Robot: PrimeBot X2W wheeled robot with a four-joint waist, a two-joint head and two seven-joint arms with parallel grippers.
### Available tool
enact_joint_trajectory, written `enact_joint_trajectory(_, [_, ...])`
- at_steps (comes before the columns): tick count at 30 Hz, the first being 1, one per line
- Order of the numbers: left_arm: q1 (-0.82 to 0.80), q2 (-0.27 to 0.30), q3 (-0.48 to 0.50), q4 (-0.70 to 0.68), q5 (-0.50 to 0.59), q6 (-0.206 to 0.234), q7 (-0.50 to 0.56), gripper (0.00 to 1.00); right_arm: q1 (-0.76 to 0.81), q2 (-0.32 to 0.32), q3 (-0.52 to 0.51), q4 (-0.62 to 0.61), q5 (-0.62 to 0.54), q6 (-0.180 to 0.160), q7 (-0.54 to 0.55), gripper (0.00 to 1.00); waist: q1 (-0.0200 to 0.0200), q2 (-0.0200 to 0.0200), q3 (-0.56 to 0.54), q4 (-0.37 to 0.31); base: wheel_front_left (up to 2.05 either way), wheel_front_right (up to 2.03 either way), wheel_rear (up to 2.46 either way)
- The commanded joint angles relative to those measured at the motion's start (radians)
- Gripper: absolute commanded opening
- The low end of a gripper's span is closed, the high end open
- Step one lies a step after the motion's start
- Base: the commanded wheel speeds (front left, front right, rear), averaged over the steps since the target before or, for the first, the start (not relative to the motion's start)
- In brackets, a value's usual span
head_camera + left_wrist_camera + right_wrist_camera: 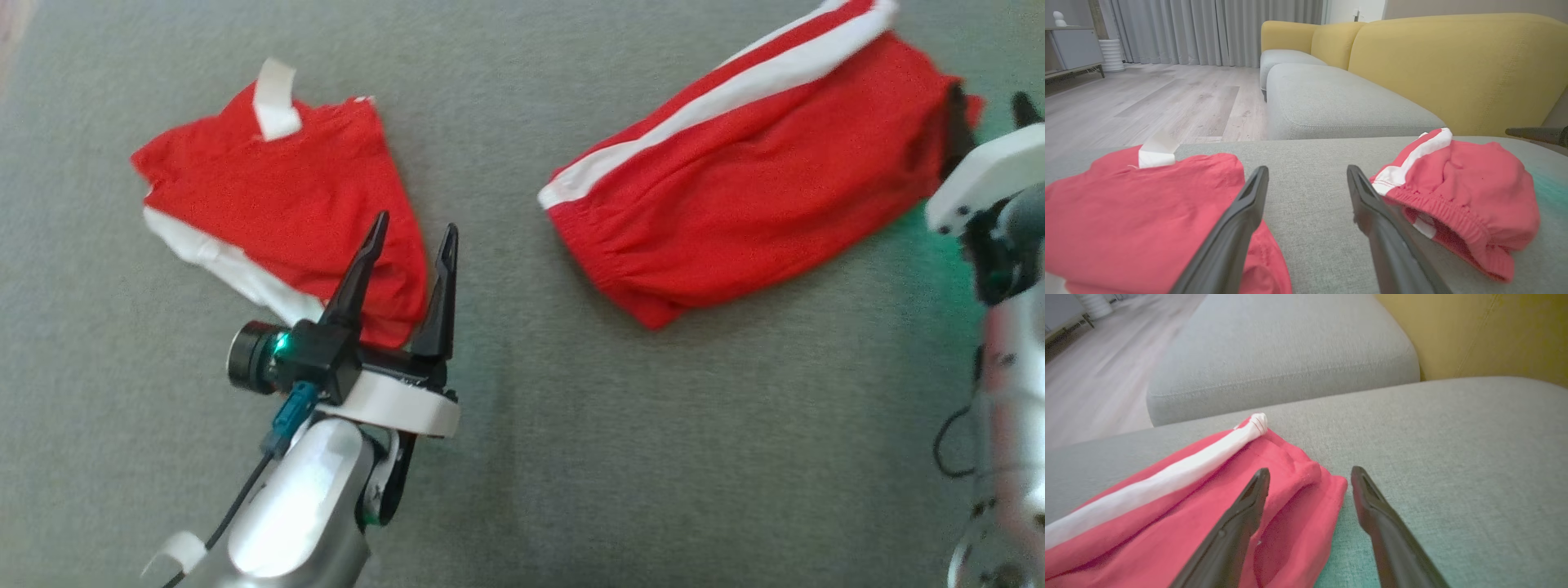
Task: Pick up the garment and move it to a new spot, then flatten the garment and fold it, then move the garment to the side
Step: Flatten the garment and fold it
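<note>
Two red things on the grey cushion (522,449) right now. The shorts (735,204), the ones with the white stripe, lie bunched up on the cushion's right half. A flatter red piece (277,188) sits on its left half, well apart from them.

Right claw (1310,473) is down at the shorts' end nearest the cushion's right edge. Its fingers are spread, one over the cloth and one over bare cushion, gripping nothing. Left claw (415,224) is spread too, hovering over the flat piece's edge toward mid-cushion, also empty.

Looks to me like the very first step, the pickup, and it isn't done yet. Next move I'd guess: right claw drops a touch and pinches that end of the shorts, getting both layers before lifting. Thin slippery fabric, so a shallow bite might slide off.
</note>
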Motion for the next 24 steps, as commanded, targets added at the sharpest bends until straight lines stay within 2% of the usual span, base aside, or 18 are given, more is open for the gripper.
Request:
enact_joint_trajectory(1, [-0.038,0.001,0.035,-0.026,0.012,-0.007,-0.01,1.0,-0.063,-0.012,-0.023,0.016,-0.039,-0.001,0.014,1.0,-0.0003,0.0,0.035,0.04,0.0,0.0,0.0])
enact_joint_trajectory(7, [-0.051,-0.024,0.048,-0.016,0.041,-0.019,-0.01,1.0,-0.175,-0.028,-0.17,0.181,-0.196,-0.001,0.023,1.0,-0.0003,0.0,0.066,0.08,0.0,0.0,0.0])
enact_joint_trajectory(9, [-0.05,-0.03,0.057,-0.016,0.046,-0.021,-0.01,1.0,-0.196,-0.024,-0.198,0.224,-0.217,-0.001,0.038,1.0,-0.0003,0.0,0.072,0.083,0.0,0.0,0.0])
enact_joint_trajectory(13, [-0.05,-0.043,0.065,-0.015,0.06,-0.028,-0.01,1.0,-0.218,-0.028,-0.216,0.284,-0.274,-0.001,0.047,1.0,-0.0003,0.0,0.079,0.086,0.0,0.0,0.0])
enact_joint_trajectory(18, [-0.056,-0.053,0.072,-0.012,0.071,-0.038,-0.01,1.0,-0.244,-0.021,-0.193,0.35,-0.273,-0.001,0.034,1.0,-0.0003,0.0,0.082,0.083,0.0,0.0,0.0])
enact_joint_trajectory(19, [-0.057,-0.055,0.074,-0.012,0.073,-0.04,-0.01,1.0,-0.249,-0.023,-0.181,0.364,-0.271,-0.001,0.026,0.48,-0.0003,0.0,0.083,0.082,0.0,0.0,0.0])
enact_joint_trajectory(20, [-0.058,-0.057,0.077,-0.011,0.075,-0.042,-0.01,1.0,-0.255,-0.028,-0.161,0.377,-0.273,-0.001,0.014,0.0,-0.0003,0.0,0.082,0.08,0.0,0.0,0.0])
enact_joint_trajectory(24, [-0.049,-0.063,0.09,-0.011,0.082,-0.048,-0.01,1.0,-0.273,-0.063,-0.114,0.404,-0.243,-0.001,-0.059,0.0,-0.0003,0.0,0.069,0.064,0.0,0.0,0.0])
